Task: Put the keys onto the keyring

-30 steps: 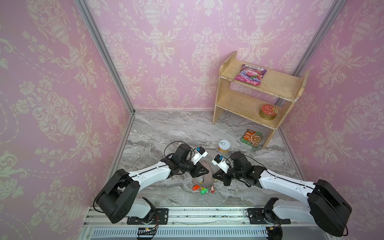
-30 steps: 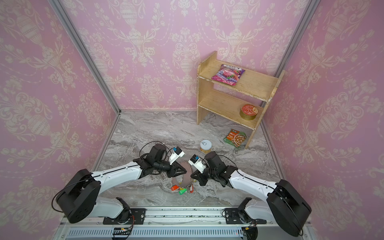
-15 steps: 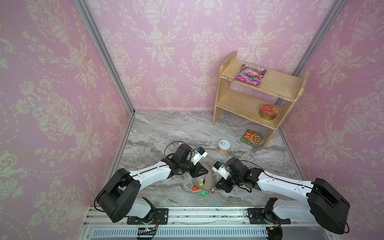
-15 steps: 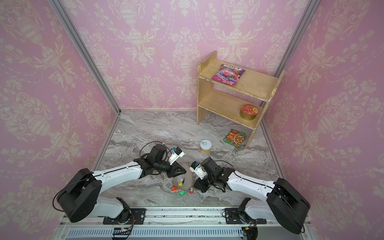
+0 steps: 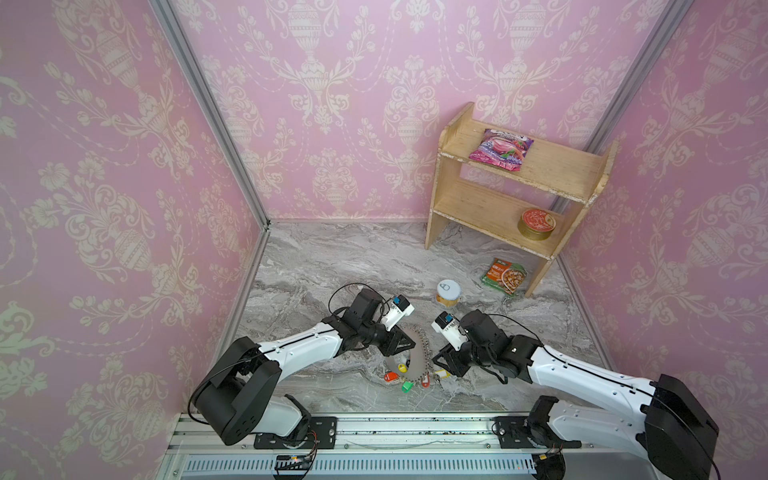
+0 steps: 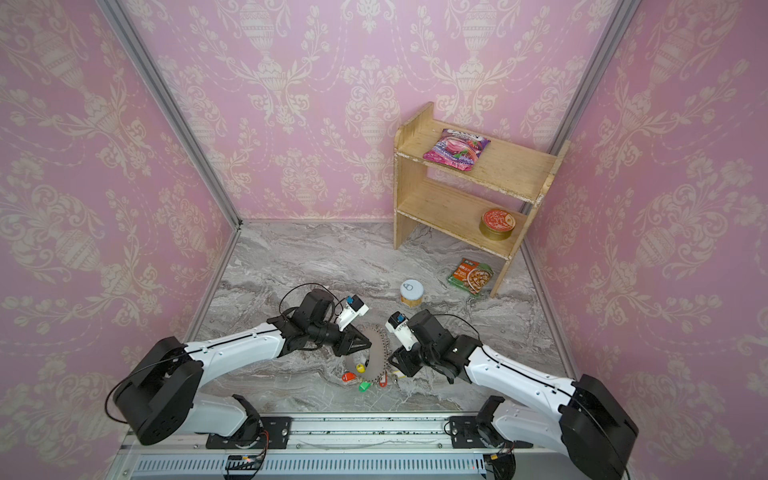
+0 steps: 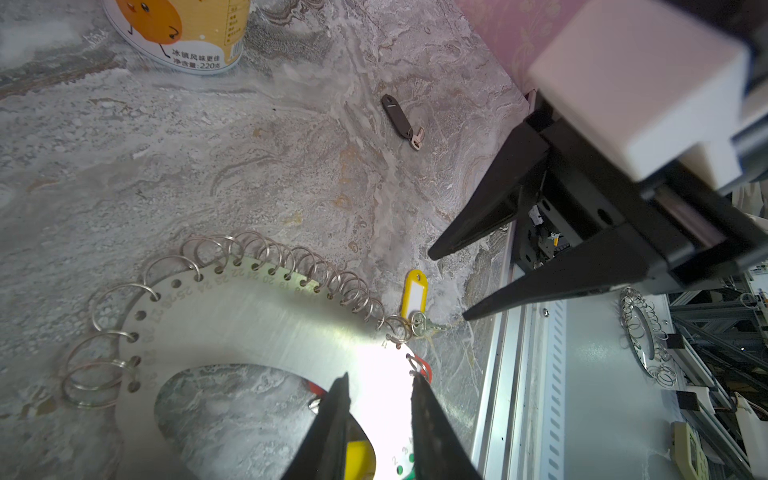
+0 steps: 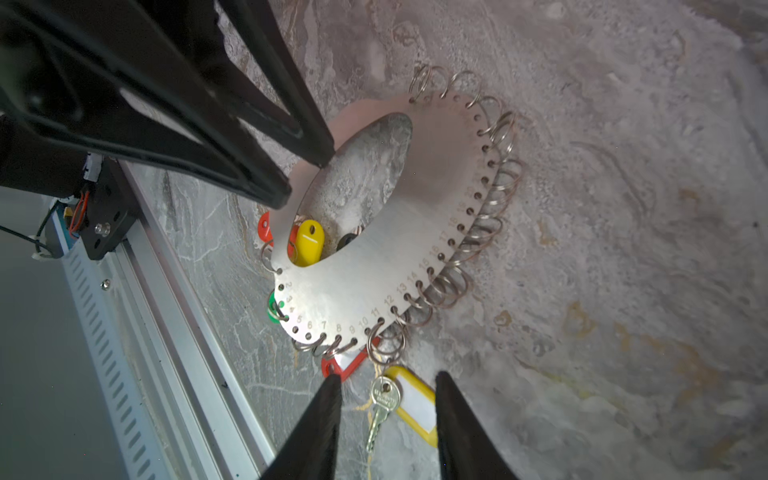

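Left gripper (image 7: 379,378) jaws are part open above the tilted flat silvery metal keyring (image 8: 415,249); right gripper (image 8: 387,375) jaws are spread around a small yellow-tagged silver key (image 8: 385,399).

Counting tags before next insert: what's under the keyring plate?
Through the keyring hole, right wrist view: a yellow tag and a dark piece, unidentifiable. A red tag and green tag poke out at its rim. Anything else beneath the metal is covered.

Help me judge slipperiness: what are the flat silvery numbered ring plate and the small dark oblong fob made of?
Flat silvery numbered ring plate: likely brushed metal, bright glare, stamped numbers. Small dark oblong fob: probably plastic, dull matte surface.
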